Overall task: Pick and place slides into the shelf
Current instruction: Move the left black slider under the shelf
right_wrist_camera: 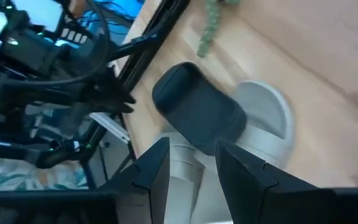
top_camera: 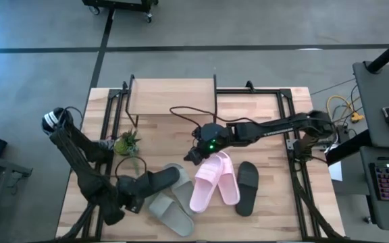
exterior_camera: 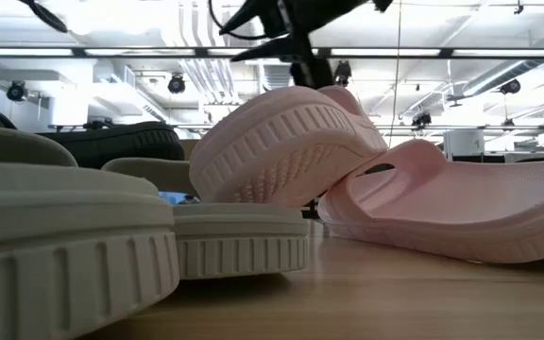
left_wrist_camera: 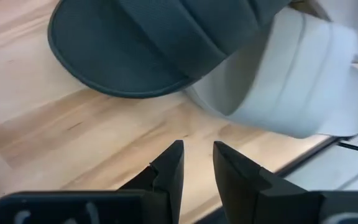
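The right gripper (top_camera: 193, 156) hangs over the middle of the table, just at the toe end of the pale pink pair (top_camera: 215, 181), its fingers a narrow gap apart and holding nothing. In the right wrist view those fingers (right_wrist_camera: 156, 163) frame a black slide (right_wrist_camera: 197, 109) lying partly across a grey-green slide (right_wrist_camera: 263, 118), so the camera looks past the pink pair toward the left arm's side.

The left gripper (top_camera: 135, 200) sits near the table's front left, just beside that same black slide (top_camera: 155, 181); its fingers (left_wrist_camera: 169, 165) stand slightly apart over bare wood, empty.

The step in hand looks like the right arm choosing a slide to grasp. To do it well, it would need to widen its jaws, line them across a strap or one side wall of the nearer pink slide (top_camera: 206, 182), and close on that slide alone, since the two pink ones overlap. The lift should clear the second black slide (top_camera: 246, 187) on the right before swinging back to the shelf (top_camera: 173, 96), which stands at the table's far edge with no slide on its plank.

The low view shows what the high view cannot: one pink slide (exterior_camera: 286, 151) is tipped up, its ribbed sole facing the camera, leaning on its mate (exterior_camera: 451, 212). The high view alone gives the shelf; a stem of the small potted plant (top_camera: 127, 142) also shows in the right wrist view.
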